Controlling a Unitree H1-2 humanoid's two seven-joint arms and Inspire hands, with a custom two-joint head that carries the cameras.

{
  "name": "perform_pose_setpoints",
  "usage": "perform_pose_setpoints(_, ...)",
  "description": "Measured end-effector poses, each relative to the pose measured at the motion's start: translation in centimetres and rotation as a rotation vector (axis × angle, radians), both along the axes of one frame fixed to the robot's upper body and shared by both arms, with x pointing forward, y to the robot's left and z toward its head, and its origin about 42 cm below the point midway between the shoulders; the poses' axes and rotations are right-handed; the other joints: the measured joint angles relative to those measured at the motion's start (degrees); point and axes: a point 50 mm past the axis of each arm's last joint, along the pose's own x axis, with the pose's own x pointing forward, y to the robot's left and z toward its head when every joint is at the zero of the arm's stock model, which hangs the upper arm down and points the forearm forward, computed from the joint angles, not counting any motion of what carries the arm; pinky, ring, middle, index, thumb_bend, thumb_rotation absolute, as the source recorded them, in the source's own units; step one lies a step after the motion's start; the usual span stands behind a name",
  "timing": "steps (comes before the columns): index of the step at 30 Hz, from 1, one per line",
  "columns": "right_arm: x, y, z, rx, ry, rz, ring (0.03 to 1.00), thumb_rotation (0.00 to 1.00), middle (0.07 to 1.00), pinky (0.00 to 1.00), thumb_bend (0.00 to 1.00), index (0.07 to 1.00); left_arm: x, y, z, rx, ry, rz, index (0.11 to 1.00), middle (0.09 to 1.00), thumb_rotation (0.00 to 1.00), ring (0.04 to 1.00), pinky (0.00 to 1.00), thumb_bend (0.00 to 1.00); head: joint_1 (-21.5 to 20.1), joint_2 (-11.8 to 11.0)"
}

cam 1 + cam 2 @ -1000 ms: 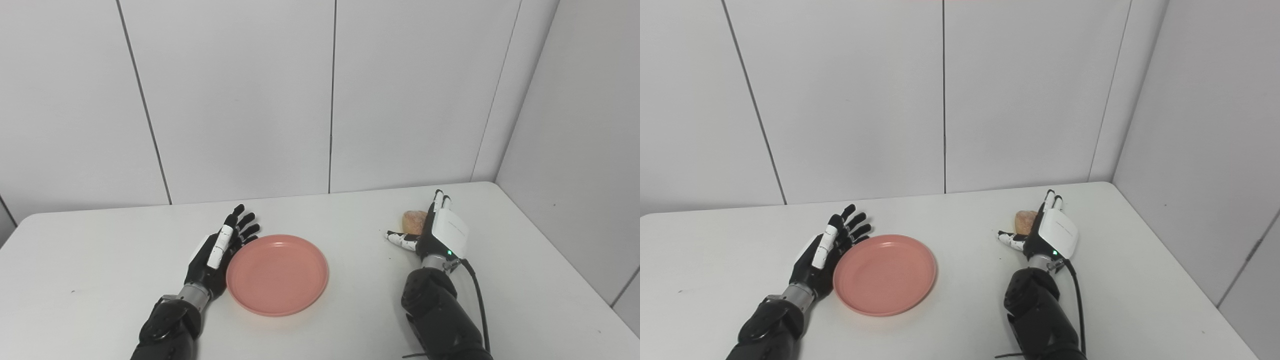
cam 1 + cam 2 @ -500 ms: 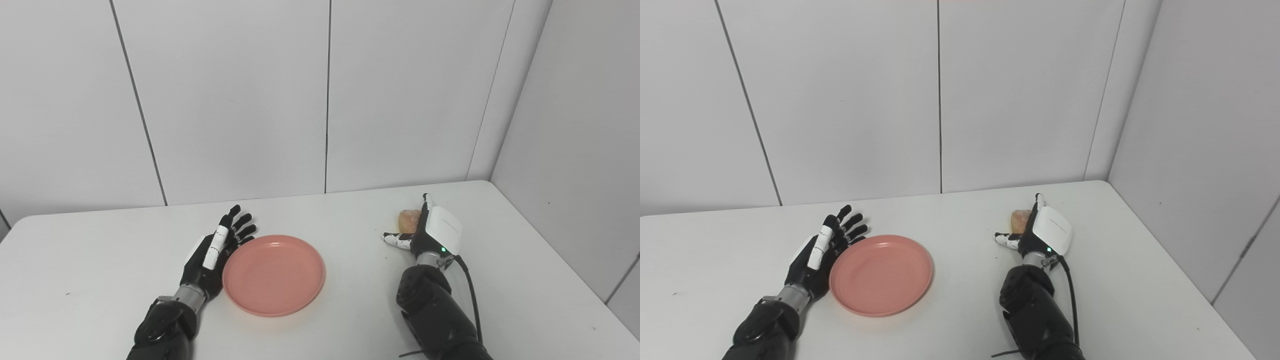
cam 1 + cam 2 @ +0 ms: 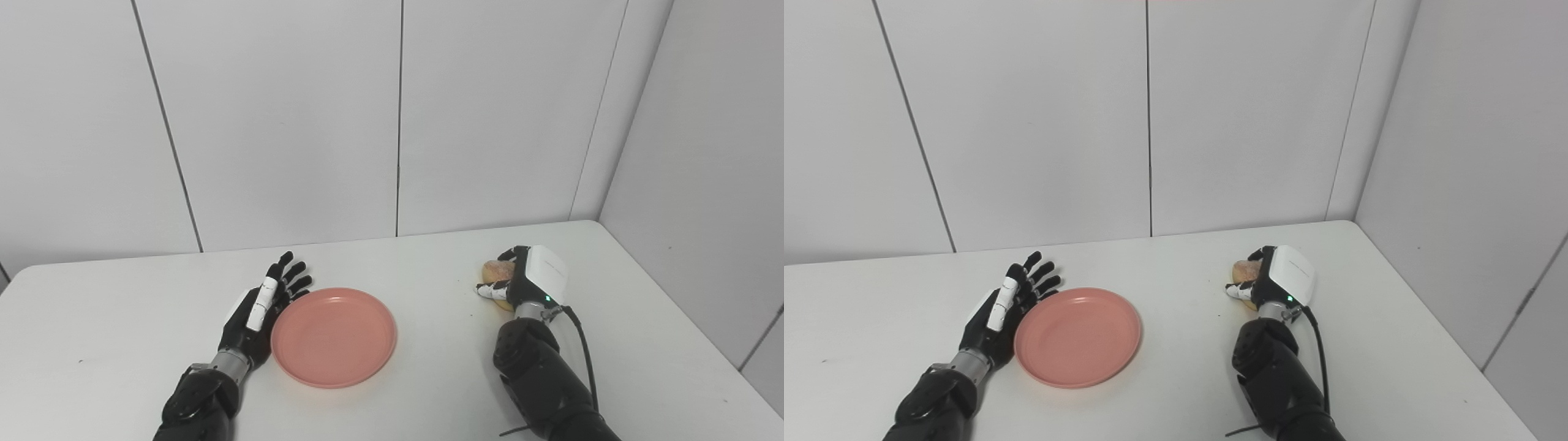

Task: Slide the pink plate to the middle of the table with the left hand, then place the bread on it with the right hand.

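Note:
The pink plate [image 3: 334, 335] lies flat on the white table [image 3: 122, 318] near its middle. My left hand [image 3: 260, 312] is open, fingers spread, resting against the plate's left rim. The bread [image 3: 493, 271], a small golden-brown roll, sits at the right of the table. My right hand [image 3: 527, 280] has its fingers and thumb curled around the bread, which rests on the table. The hand's black fingers and thumb hide part of the roll. The same scene shows in the right eye view, with the plate [image 3: 1077, 335] and the bread [image 3: 1242, 269].
The white walls meet in a corner behind the table at the back right. The table's right edge [image 3: 686, 318] runs close to the right arm. A black cable [image 3: 579, 343] trails from the right wrist.
My right hand's fingers have closed from straight and open to curled around the bread. The left hand and plate have stayed put. The camera has shifted slightly.

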Motion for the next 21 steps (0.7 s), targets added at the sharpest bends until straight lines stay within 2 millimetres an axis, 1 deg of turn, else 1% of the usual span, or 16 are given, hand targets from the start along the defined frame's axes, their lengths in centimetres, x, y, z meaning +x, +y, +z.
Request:
perform_pose_setpoints(2,0.0,-0.1,0.1,0.004,0.002,0.004,0.405,0.00,0.499,0.18,0.52,0.488,0.0,0.0,0.0,-0.001,0.000,-0.001,1.000,0.965,0.84,0.926,0.93,0.85,0.00,0.00)
perform_pose_setpoints(4,0.0,-0.1,0.2,0.007,0.003,0.008,0.409,0.00,0.503,0.18,0.52,0.484,0.0,0.0,0.0,-0.001,0.000,-0.001,1.000,0.960,0.84,0.918,0.93,0.84,0.00,0.09)
perform_pose_setpoints(6,0.0,0.0,0.2,0.011,0.000,0.011,0.375,0.00,0.451,0.19,0.51,0.522,0.0,0.1,0.0,0.000,0.000,-0.001,1.000,0.959,0.85,0.914,0.92,0.84,0.00,0.09)
perform_pose_setpoints(7,0.0,0.0,0.3,0.012,-0.002,0.012,0.372,0.00,0.447,0.20,0.51,0.527,0.0,0.1,0.0,0.000,0.000,-0.001,1.000,0.959,0.85,0.915,0.93,0.84,0.17,0.17)
perform_pose_setpoints(12,-0.1,0.4,0.6,0.020,-0.009,0.039,0.378,0.00,0.448,0.24,0.51,0.533,0.0,0.0,0.0,0.002,0.000,-0.002,1.000,0.961,0.86,0.913,0.93,0.83,0.53,0.26)
perform_pose_setpoints(14,-0.3,0.9,0.7,0.028,-0.019,0.056,0.418,0.00,0.481,0.30,0.52,0.503,0.0,0.0,0.0,0.003,0.000,-0.003,1.000,0.960,0.85,0.914,0.92,0.85,0.53,0.09)
perform_pose_setpoints(16,-0.3,1.3,1.2,0.040,-0.032,0.073,0.427,0.00,0.489,0.31,0.52,0.496,0.0,0.0,0.0,0.004,0.000,-0.003,1.000,0.959,0.85,0.913,0.92,0.85,0.53,-0.09)
perform_pose_setpoints(17,-0.3,1.4,1.4,0.040,-0.039,0.077,0.403,0.00,0.466,0.27,0.52,0.506,0.0,0.0,0.0,0.004,0.000,-0.003,1.000,0.957,0.85,0.910,0.91,0.86,0.53,-0.09)
perform_pose_setpoints(18,-0.2,1.6,1.8,0.038,-0.051,0.088,0.398,0.00,0.461,0.26,0.52,0.511,0.0,0.0,0.0,0.004,0.002,-0.003,1.000,0.957,0.84,0.909,0.91,0.86,0.88,-0.17)
perform_pose_setpoints(20,-0.2,2.0,3.0,0.037,-0.081,0.126,0.429,0.00,0.502,0.32,0.52,0.488,0.0,0.0,0.0,0.004,0.002,-0.002,1.000,0.954,0.85,0.904,0.90,0.86,0.97,-0.18)
perform_pose_setpoints(21,-0.2,2.2,3.9,0.042,-0.100,0.152,0.433,0.00,0.508,0.34,0.52,0.485,0.1,0.0,0.0,0.004,0.001,-0.002,1.000,0.952,0.84,0.903,0.91,0.87,1.23,-0.26)
